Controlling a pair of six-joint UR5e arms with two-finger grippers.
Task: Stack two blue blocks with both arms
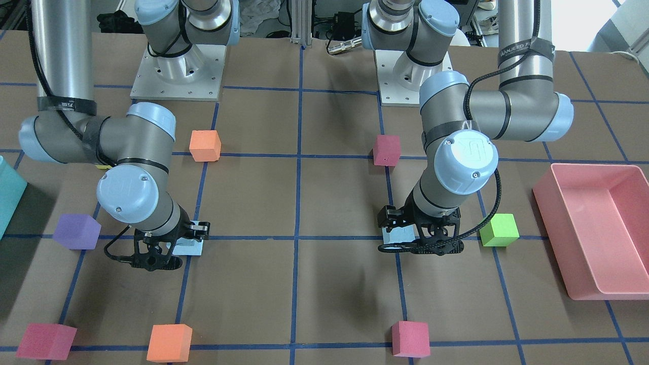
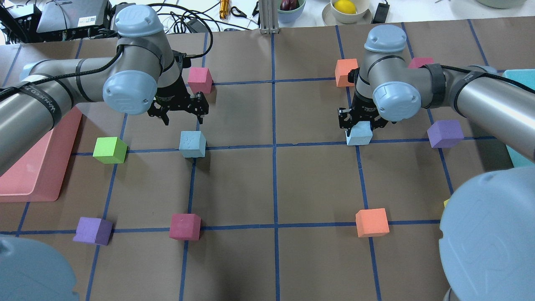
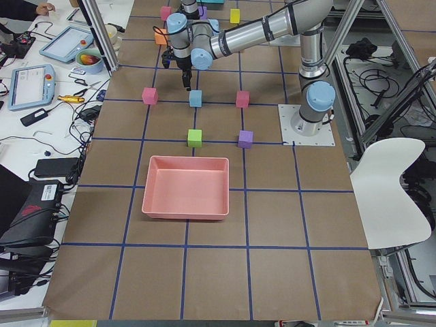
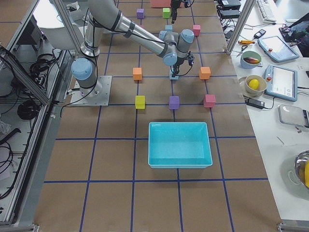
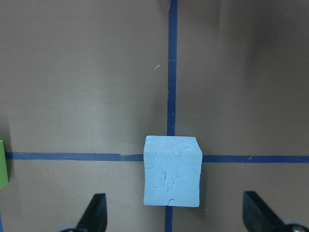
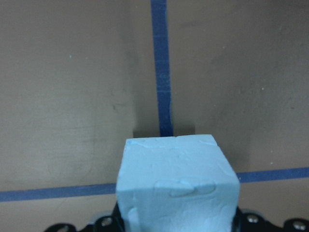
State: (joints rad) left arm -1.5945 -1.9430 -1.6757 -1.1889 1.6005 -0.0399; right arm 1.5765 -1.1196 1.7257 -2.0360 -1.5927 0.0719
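Observation:
One pale blue block [image 2: 192,144] sits on the table at a grid crossing; it also shows in the left wrist view [image 5: 172,170]. My left gripper [image 2: 179,113] hangs above it, open and empty, with its fingers [image 5: 96,215] wide on either side of the block. My right gripper [image 2: 359,125] is shut on the second blue block [image 2: 359,134], which fills the bottom of the right wrist view [image 6: 176,181]. That block is at or just above the table; I cannot tell whether it touches. The gripper's fingers are hidden behind it.
A pink bin [image 2: 37,167] stands at the left and a teal bin [image 2: 518,79] at the right edge. A green cube [image 2: 109,149], purple cubes [image 2: 445,133] [image 2: 92,230], red cubes [image 2: 199,80] [image 2: 184,226] and orange cubes [image 2: 346,72] [image 2: 372,222] lie around.

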